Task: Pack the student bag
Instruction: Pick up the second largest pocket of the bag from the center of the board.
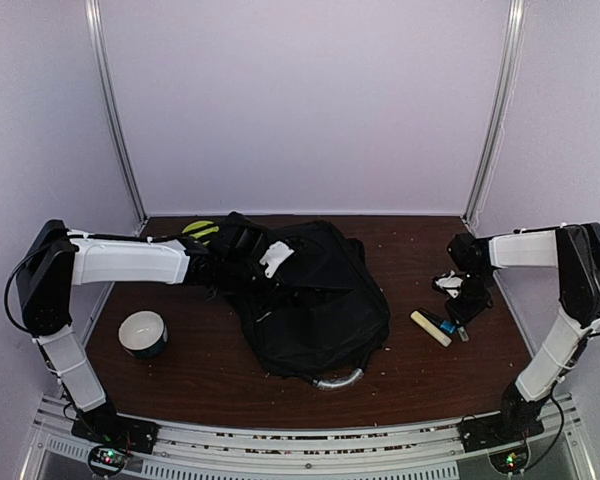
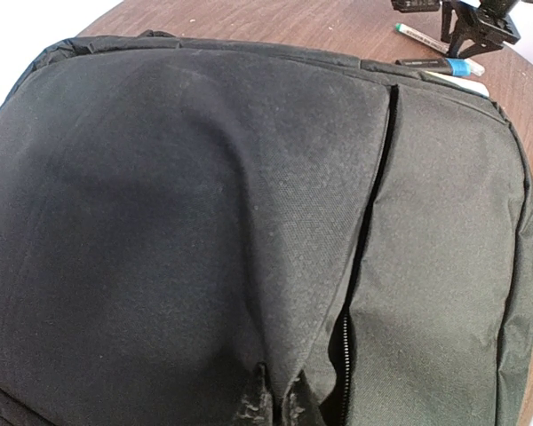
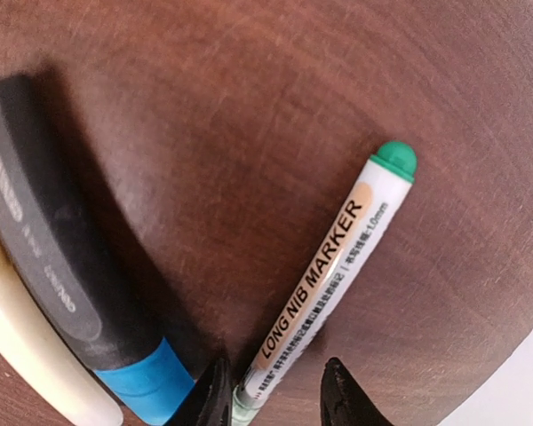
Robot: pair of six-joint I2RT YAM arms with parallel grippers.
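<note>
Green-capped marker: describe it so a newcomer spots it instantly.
On the table, right of the student bag, three slim items lie together. The marker is the one straddled by the right gripper. White barrel, green cap, LONG NIB MARKER print, unlike the black-and-blue pen and cream stick.

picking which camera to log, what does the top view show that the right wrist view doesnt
Only the top view: the student bag, a white round container and a yellow-green item. Only the right wrist view, clearly: a white marker with a green cap, its tail end between the right gripper's open fingers. Both: the black marker with a blue band, the cream stick beside it, and the brown table.
</note>
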